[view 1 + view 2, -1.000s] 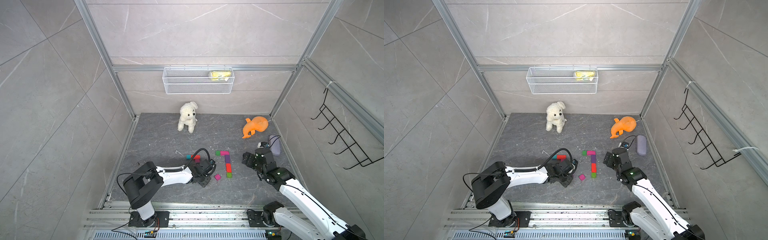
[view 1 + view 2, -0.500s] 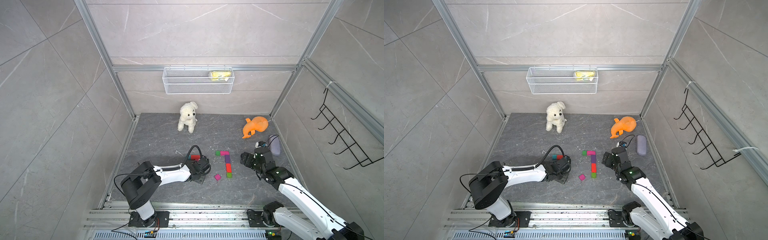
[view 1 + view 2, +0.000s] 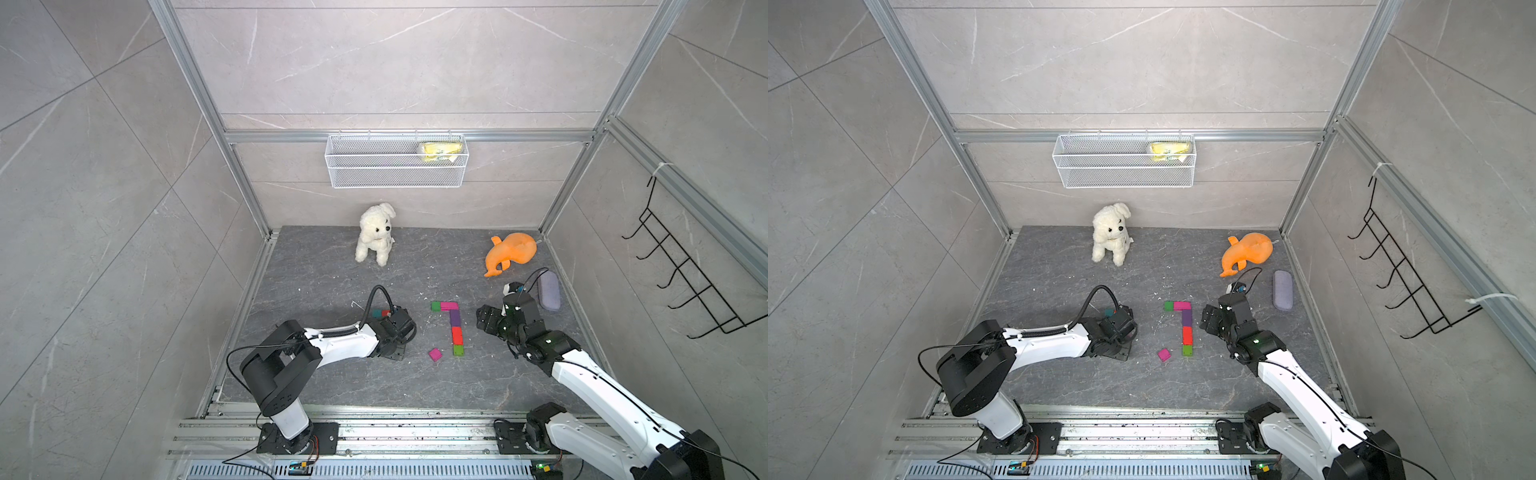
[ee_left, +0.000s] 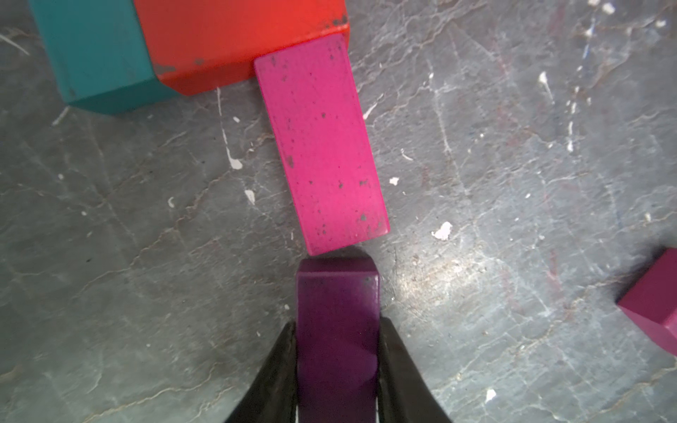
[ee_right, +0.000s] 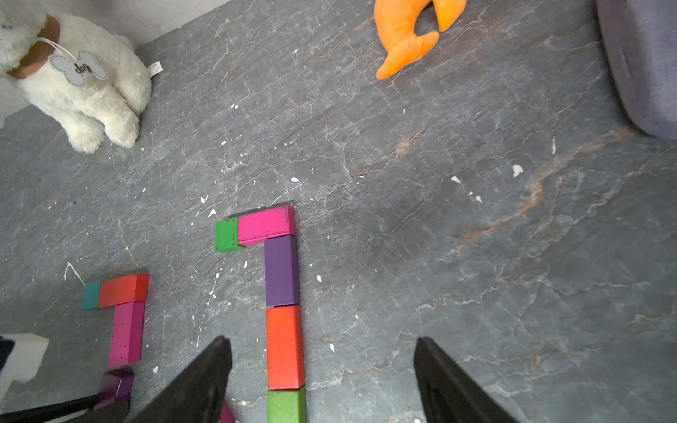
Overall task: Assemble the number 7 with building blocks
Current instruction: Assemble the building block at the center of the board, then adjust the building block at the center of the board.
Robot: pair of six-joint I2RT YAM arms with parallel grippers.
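Number 7 (image 3: 455,320), laid flat on the desk (image 3: 332,282): green and pink top bar, stem of purple, red, green. Left fingers (image 4: 274,381) were clamped on a dark purple block (image 4: 337,329), its end close by a pink block (image 4: 322,150) that met a red block (image 4: 234,33) and teal block (image 4: 91,51). Right fingers (image 5: 198,384) stood spread wide, gripping nothing, near the stem. Loose magenta block (image 3: 435,354) lay by the stem's foot. Plush dog (image 3: 374,235) and orange toy (image 3: 511,251) sat toward the back
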